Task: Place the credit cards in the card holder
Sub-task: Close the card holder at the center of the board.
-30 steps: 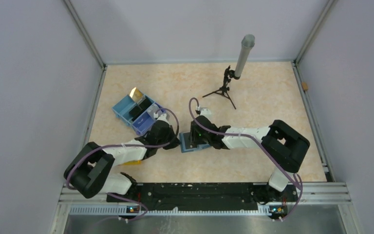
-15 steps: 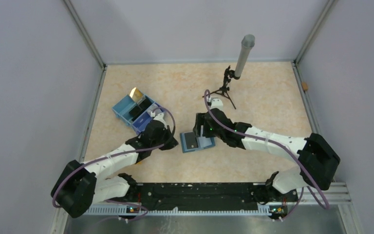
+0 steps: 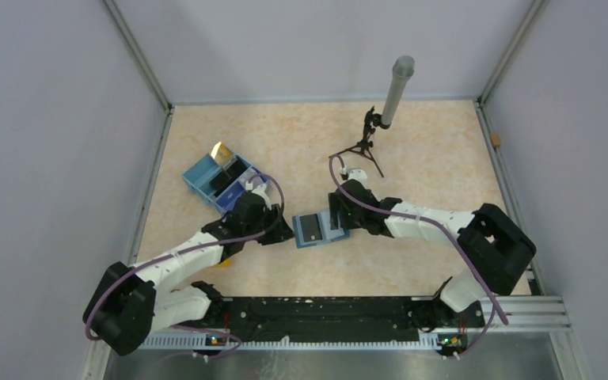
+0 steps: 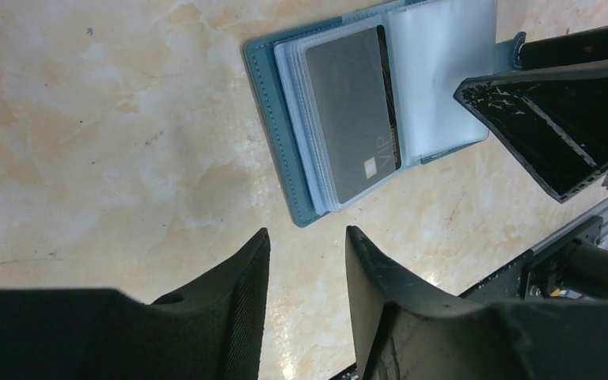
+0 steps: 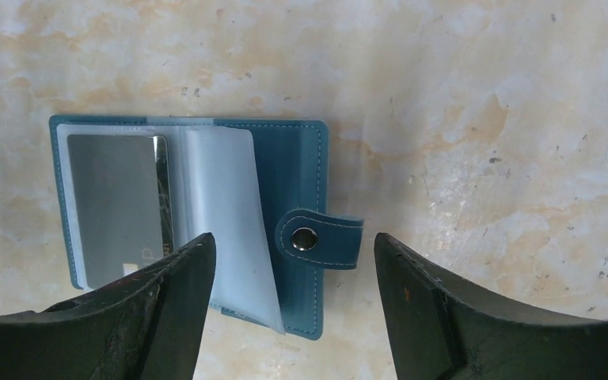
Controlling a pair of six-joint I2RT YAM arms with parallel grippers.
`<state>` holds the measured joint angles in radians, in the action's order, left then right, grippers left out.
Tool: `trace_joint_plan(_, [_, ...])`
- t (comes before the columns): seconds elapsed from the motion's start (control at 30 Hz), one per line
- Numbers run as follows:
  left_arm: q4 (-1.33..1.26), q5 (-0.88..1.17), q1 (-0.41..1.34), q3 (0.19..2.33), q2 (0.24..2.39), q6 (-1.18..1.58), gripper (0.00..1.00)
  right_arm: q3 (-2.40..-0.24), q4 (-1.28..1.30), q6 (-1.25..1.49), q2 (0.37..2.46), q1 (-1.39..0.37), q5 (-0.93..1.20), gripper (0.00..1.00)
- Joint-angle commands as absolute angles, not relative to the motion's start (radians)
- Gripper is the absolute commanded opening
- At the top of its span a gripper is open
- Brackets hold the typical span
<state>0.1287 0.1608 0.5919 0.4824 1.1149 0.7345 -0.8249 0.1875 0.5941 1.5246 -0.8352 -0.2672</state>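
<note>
The teal card holder (image 3: 317, 229) lies open on the table between my two grippers. A dark grey credit card (image 4: 352, 111) marked VIP sits in its left clear sleeve, and a loose clear sleeve (image 5: 222, 214) stands half turned over the right half. My left gripper (image 4: 307, 233) is open and empty, just short of the holder's left edge (image 4: 285, 158). My right gripper (image 5: 293, 245) is open wide above the holder's right half, its fingers either side of the clasp strap (image 5: 321, 237). Neither gripper holds anything.
A blue partitioned tray (image 3: 203, 176) stands at the back left, with a gold card (image 3: 222, 152) and a black card (image 3: 233, 176) in it. A small tripod with a grey tube (image 3: 380, 119) stands behind the right arm. A bit of yellow block (image 3: 220, 264) shows under the left arm.
My left gripper has opened from shut, staying at the holder's left edge. My right gripper has opened wider and shifted to the holder's right half, uncovering the card in its sleeve.
</note>
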Motion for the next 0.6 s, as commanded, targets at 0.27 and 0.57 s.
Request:
trace_joint_plan(0.27, [0.028,0.255,0.539,0.459,1.141,0.767,0.39,-0.793,0.095,0.577,1.518,-0.796,-0.233,0.29])
trace_joint_plan(0.57, [-0.04,0.268,0.505,0.424,1.177,0.759,0.37,-0.78,0.048,0.582,1.407,-0.799,-0.133,0.02])
